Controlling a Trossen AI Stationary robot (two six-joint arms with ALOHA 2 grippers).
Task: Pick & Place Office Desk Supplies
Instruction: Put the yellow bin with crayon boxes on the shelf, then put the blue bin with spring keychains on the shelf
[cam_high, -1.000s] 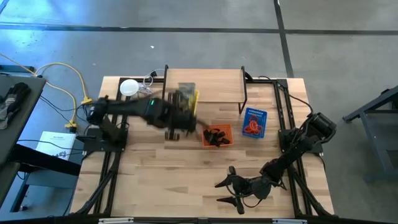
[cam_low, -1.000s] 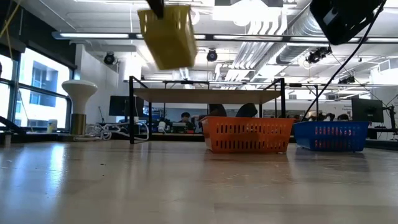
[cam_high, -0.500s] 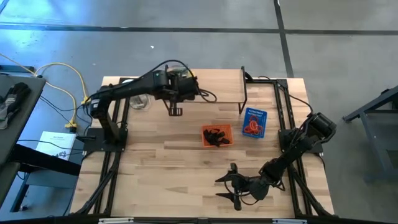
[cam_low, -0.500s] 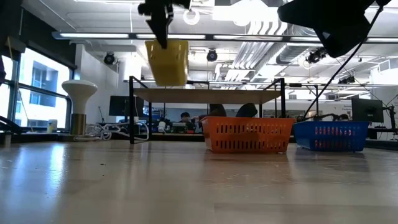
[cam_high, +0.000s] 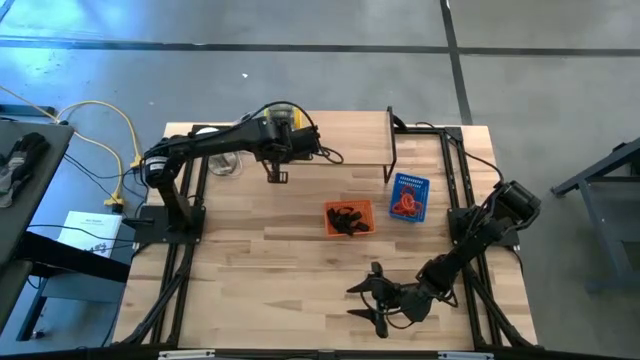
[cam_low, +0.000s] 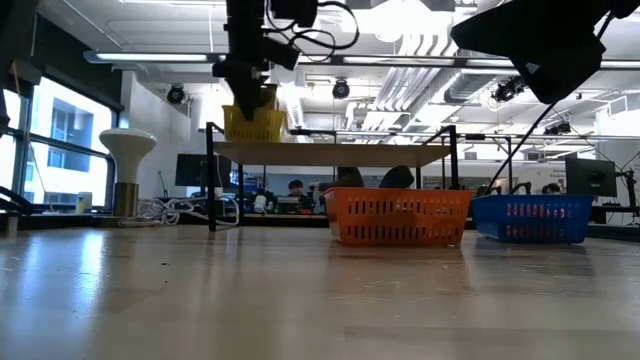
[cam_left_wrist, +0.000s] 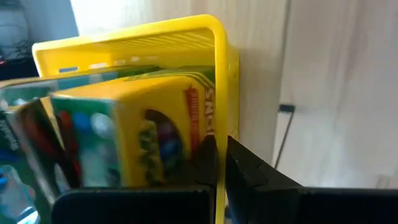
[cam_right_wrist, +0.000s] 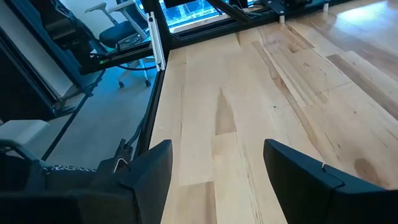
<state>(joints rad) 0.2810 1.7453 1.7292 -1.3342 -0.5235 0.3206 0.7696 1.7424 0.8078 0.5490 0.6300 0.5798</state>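
A yellow basket (cam_left_wrist: 130, 46) holds yellow-green oblong packs (cam_left_wrist: 155, 124). It sits level at the left end of the raised wooden shelf (cam_high: 345, 140). Whether its bottom (cam_low: 250, 135) rests on the shelf or hangs just above it, I cannot tell. My left gripper (cam_high: 287, 128) is above it, shut on its wall. The orange basket (cam_high: 348, 218) with black clips and the blue basket (cam_high: 408, 197) with red ring bands stand on the table in front of the shelf. My right gripper (cam_high: 375, 300) waits open near the table's front edge, with nothing between its fingers (cam_right_wrist: 149, 168). My left gripper pinches one side wall of the yellow basket at its top rim (cam_left_wrist: 217, 99). One finger (cam_left_wrist: 205, 152) is inside the basket beside the packs and the other (cam_left_wrist: 249, 165) is outside. The fingers come from above, slanting down. The basket stays upright below them.
The shelf's dark metal legs (cam_low: 212, 180) stand at its ends. A white round-topped stand (cam_low: 127, 150) and loose cables lie at the far left corner. Bare tabletop lies between the baskets and the front edge.
My left gripper has carried the yellow basket toward the table's far edge and downward, from above the table in front of the shelf to the shelf's left end. The basket hung tilted a second ago and now sits level.
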